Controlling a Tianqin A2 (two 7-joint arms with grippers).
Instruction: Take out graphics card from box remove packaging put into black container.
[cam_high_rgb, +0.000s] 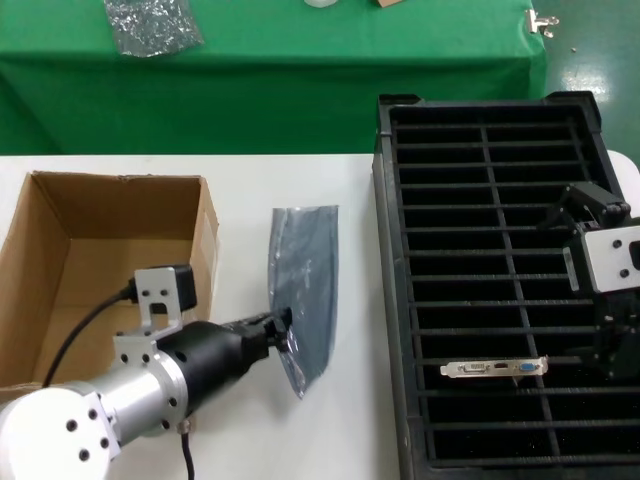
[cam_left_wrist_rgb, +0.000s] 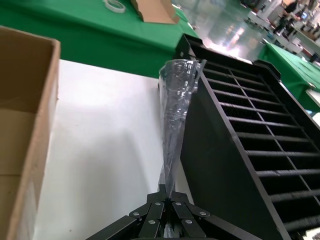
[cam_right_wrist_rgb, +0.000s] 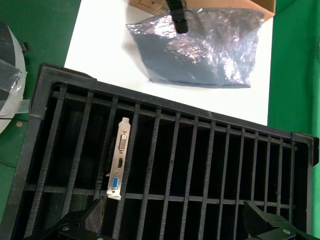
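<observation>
Left gripper (cam_high_rgb: 284, 331), frame center, pinches the bag (cam_high_rgb: 305, 290) upright btwn box (cam_high_rgb: 60, 275) & tray (cam_high_rgb: 390, 300). Right gripper (cam_high_rgb: 608, 345), far right, spread wide above card (cam_high_rgb: 495, 367) in 1 tray slot.

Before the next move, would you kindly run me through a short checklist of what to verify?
1. Card seated in a tray slot, bracket up: ok.
2. Right pincer clear of the card: ok, fingers spread wide above the tray, nothing between them.
3. Bag off the card: ok, it looks empty and flat.
4. Left pincer holding the bag: ok, shut on its edge, bag lifted beside the tray.
5. Spot to drop the bag: ok, bare table between the box and the tray.
6. Box emptied: cannot tell, the left arm hides part of its floor.
</observation>
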